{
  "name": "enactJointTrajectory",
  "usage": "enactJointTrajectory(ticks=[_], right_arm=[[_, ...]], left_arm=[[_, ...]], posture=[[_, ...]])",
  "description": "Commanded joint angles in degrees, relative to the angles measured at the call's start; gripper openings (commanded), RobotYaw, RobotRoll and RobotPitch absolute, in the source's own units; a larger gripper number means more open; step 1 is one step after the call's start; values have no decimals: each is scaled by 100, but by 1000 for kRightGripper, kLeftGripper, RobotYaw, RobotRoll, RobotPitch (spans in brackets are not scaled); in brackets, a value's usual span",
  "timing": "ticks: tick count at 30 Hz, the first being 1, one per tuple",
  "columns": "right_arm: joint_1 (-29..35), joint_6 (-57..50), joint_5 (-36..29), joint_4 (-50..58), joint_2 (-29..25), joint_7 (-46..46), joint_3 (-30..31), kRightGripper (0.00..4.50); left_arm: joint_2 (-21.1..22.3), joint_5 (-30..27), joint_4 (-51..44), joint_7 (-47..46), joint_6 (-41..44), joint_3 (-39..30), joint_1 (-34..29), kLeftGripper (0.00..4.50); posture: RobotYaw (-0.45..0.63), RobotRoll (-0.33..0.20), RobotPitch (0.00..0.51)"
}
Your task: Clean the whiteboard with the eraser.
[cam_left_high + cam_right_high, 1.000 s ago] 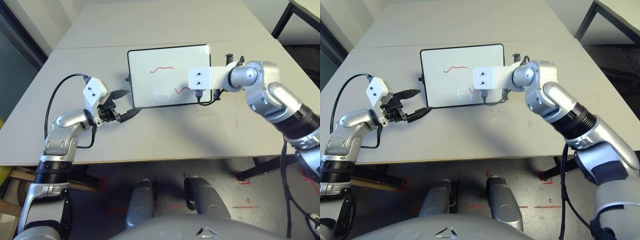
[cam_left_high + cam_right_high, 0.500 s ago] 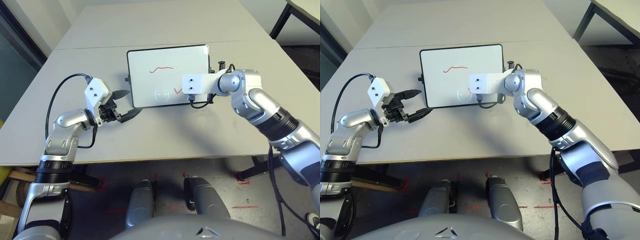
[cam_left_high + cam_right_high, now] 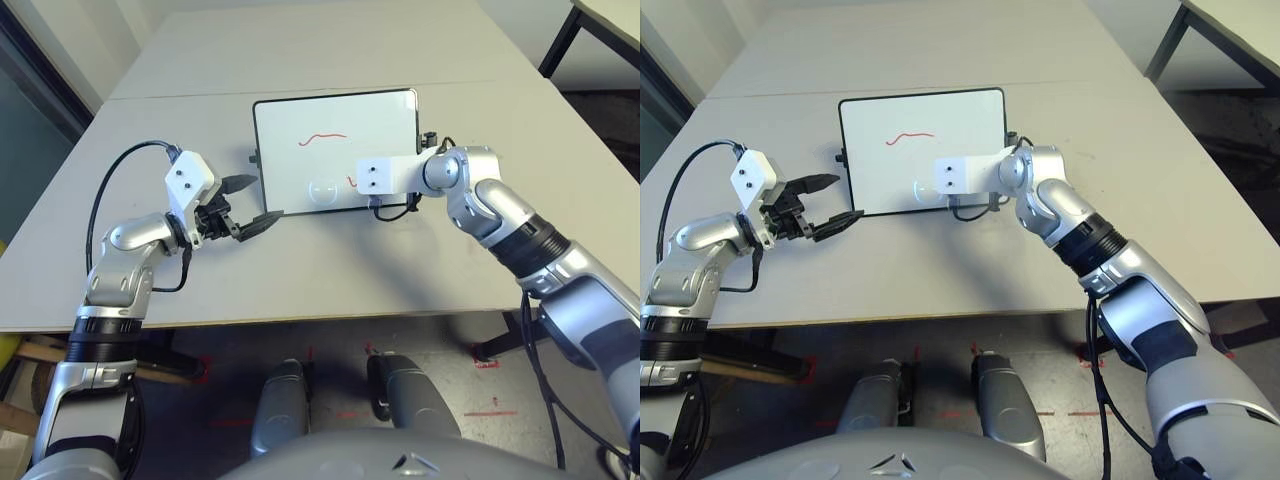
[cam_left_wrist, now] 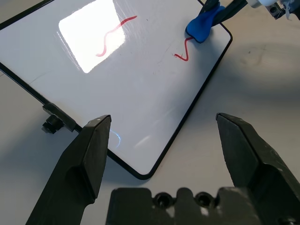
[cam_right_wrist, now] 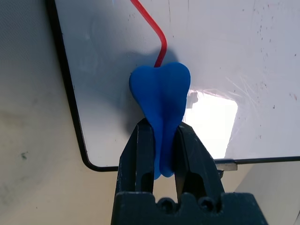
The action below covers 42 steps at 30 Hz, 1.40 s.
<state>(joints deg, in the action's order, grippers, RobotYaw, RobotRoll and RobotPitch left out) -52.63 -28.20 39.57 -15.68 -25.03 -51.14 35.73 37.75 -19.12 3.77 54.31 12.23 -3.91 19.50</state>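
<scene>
Blue eraser (image 5: 160,98) points lengthwise from gripper (image 5: 161,140).

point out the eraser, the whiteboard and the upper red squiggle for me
eraser (image 5: 160,96), right wrist view, on its wide blue end above the fingers
whiteboard (image 3: 300,180), left eye view, on bare white surface left of centre
upper red squiggle (image 3: 322,138), left eye view, on the middle of the line

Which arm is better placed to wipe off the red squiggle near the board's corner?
Right. The right gripper holds the eraser on the whiteboard at that squiggle; the left gripper is open, empty, off the board's edge.
</scene>
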Motion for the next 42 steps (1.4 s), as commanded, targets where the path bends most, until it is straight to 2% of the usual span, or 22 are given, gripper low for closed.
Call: enactJointTrajectory(ticks=[1, 15, 24, 35, 42], right_arm=[[-61, 65, 71, -125, 181, 39, 70, 395], [-321, -6, 302, -337, 953, -42, 228, 395], [-425, 209, 464, -622, 523, -84, 207, 395], [11, 306, 622, -396, -245, -319, 176, 394], [-62, 295, 620, -500, -73, -180, 147, 393]], left_arm=[[78, 61, 130, 38, -45, -36, 24, 4500], [81, 31, 102, -2, -54, -43, -19, 4500], [78, 40, 136, 18, -67, -24, -3, 4500], [51, 64, 226, 46, -116, 24, 72, 4500], [58, 68, 243, 61, -118, 36, 84, 4500]], posture=[[-61, 0, 98], [-51, 0, 100], [-50, 0, 101], [-69, 0, 99], [-69, 0, 99]])
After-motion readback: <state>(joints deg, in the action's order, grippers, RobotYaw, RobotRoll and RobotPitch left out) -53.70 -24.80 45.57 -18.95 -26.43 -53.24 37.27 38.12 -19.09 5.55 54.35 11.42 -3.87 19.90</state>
